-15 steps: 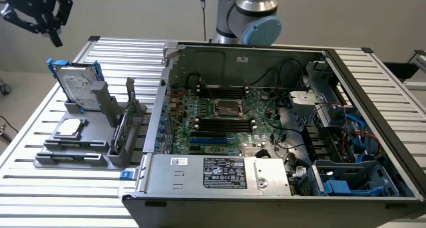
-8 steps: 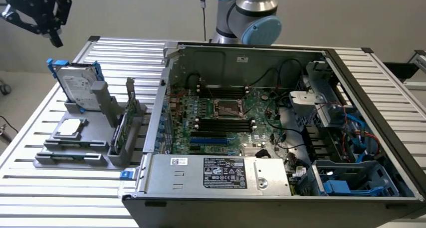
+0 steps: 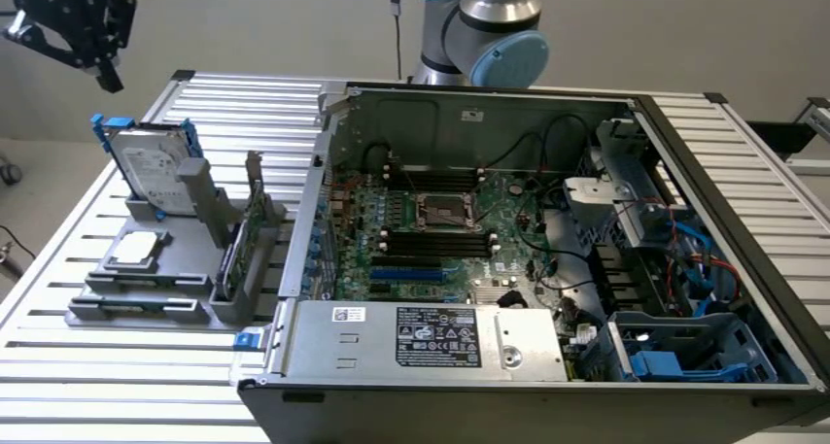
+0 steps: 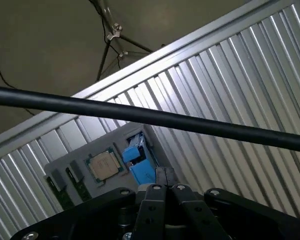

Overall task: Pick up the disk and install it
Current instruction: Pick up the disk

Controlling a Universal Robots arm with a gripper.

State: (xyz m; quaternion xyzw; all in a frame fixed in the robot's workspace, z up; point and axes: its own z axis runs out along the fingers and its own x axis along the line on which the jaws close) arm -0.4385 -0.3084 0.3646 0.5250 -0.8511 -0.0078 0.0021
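Gripper, jaws together, empty, above the disk

Disk upright in stand, computer case beside stand

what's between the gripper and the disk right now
Nothing visible. The shut gripper hangs in open air above the disk, which stands upright in its grey holder at the exterior view's left.

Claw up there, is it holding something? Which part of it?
Nothing is held. The claw is shut and empty, in the air above the disk, which stands in its grey holder.
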